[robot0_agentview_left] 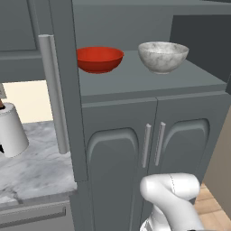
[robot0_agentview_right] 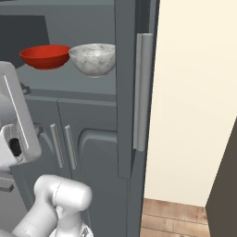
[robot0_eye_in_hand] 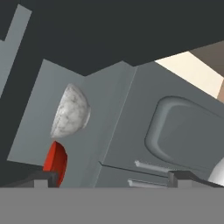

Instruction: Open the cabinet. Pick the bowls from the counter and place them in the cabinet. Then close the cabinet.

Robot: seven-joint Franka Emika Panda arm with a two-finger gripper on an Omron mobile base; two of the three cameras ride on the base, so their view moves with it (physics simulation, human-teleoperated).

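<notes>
Both bowls sit on the grey shelf (robot0_agentview_left: pixel 149 81) of the open cabinet (robot0_agentview_right: pixel 125 92) — the red bowl (robot0_agentview_left: pixel 99 58) left, the marbled bowl (robot0_agentview_left: pixel 163 56) right, slightly apart. The gripper (robot0_eye_in_hand: pixel 111 177) holds nothing — fingertips (robot0_eye_in_hand: pixel 43 177) spread wide.

A white robot arm (robot0_agentview_left: pixel 173 198) with smooth, rounded, glossy links; its elbow-like segment is a fat cylinder with softly domed ends. A thin dark seam line runs across the casing in the left base view. In the right base view, a flat white-grey hand housing (robot0_agentview_right: pixel 16 122) shows a straight pale stripe along its face and a dark recess near its lower edge, with a small dark grey part jutting beside it. In the hand view, the end effector (robot0_eye_in_hand: pixel 113 178) shows two small dark grey fingertips (robot0_eye_in_hand: pixel 41 178) with squared, blocky ends.
</notes>
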